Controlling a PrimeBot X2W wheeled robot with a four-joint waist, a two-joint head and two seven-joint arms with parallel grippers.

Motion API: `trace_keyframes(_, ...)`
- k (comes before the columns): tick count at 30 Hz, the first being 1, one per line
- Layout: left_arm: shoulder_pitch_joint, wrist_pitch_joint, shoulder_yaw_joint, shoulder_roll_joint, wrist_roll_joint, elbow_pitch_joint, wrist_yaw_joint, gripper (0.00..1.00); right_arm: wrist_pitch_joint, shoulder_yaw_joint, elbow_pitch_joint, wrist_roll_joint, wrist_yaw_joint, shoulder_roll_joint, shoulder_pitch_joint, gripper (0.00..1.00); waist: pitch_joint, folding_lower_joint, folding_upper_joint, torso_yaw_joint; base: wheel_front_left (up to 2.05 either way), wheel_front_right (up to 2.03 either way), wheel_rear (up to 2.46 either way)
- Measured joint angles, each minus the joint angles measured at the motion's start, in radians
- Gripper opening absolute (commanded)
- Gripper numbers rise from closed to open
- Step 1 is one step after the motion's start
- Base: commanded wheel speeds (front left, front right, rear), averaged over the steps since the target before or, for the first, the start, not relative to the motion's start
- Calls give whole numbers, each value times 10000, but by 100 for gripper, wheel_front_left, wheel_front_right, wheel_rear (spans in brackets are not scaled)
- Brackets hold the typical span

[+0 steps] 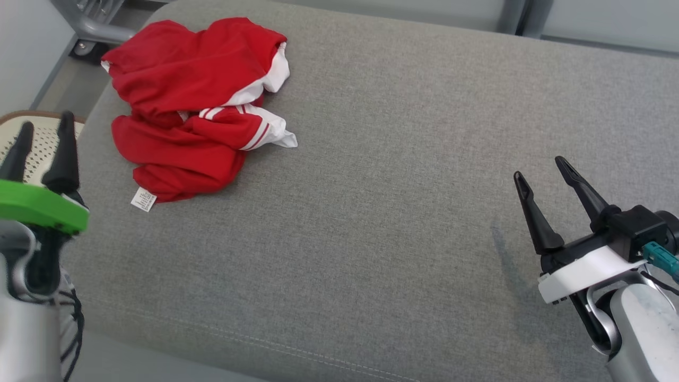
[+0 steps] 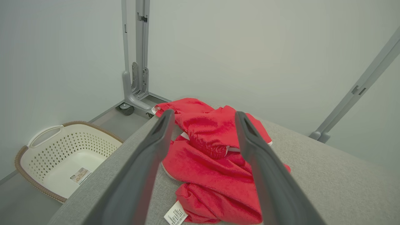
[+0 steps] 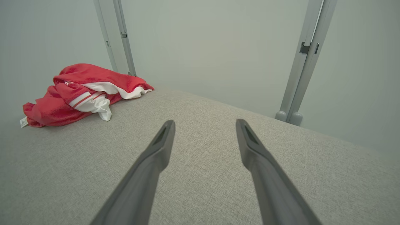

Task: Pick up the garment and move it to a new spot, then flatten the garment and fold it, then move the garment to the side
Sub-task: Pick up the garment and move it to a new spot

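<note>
On the cushion [image 1: 398, 159] lies one red garment [image 1: 180, 106]; left gripper [image 1: 46, 121] and right gripper [image 1: 539, 167] spread jaws wide.

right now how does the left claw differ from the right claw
The left claw carries a green collar; the right claw carries a white one. The left claw sits at the left edge of the cushion, close to the red garment and the basket; the right claw hangs over bare grey cushion, far from the garment. Both are open and empty, each with two long dark fingers.
</note>
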Motion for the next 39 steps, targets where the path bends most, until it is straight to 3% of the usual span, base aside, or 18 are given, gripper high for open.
trace_keyframes(5, -1400, 1914, 1012, 130, -1536, 681, 69, 100, -2, 134, -40, -2, 2, -71, -325, 100, 669, 1, 0, -191, 0, 0, 0)
trace_keyframes(8, -2010, 3030, 1369, 420, -2006, 1045, 504, 100, -12, 257, -58, -33, 29, -128, -496, 100, 1073, 1, 0, -347, 0, 0, 0)
trace_keyframes(17, -3425, 4740, 2255, 1521, -2560, 1352, 1618, 100, -13, 284, -355, -46, 44, -311, -1437, 100, 2144, 1, 0, -897, 0, 0, 0)
trace_keyframes(24, -4037, 5937, 1626, 1685, -2604, 1611, 1841, 100, -42, 245, -512, -142, 86, -516, -2278, 100, 3085, 1, 0, -1374, 0, 0, 0)
trace_keyframes(32, -4296, 6702, 612, 2073, -1636, 2127, 1914, 100, -42, 192, -437, -142, 88, -541, -2597, 100, 3769, 1, 0, -1909, 0, 0, 0)
trace_keyframes(33, -4304, 6692, 631, 2182, -1572, 2194, 1975, 53, -42, 203, -431, -142, 88, -531, -2648, 100, 3789, 1, 0, -1963, 0, 0, 0)
trace_keyframes(34, -4327, 6696, 667, 2270, -1524, 2240, 2017, 53, -42, 209, -426, -142, 88, -531, -2702, 100, 3803, 1, 0, -2011, 0, 0, 0)
trace_keyframes(35, -4351, 6719, 669, 2353, -1480, 2274, 2042, 25, -42, 205, -428, -140, 88, -525, -2745, 100, 3814, 1, 0, -2053, 0, 0, 0)
trace_keyframes(38, -4389, 6780, 675, 2443, -1356, 2502, 2056, 47, -44, 192, -420, -127, 88, -477, -2803, 100, 3822, 0, 0, -2170, 0, 0, 0)
trace_keyframes(39, -4389, 6784, 694, 2437, -1358, 2577, 2057, 42, -44, 190, -414, -127, 88, -466, -2806, 100, 3812, 0, 0, -2203, 0, 0, 0)
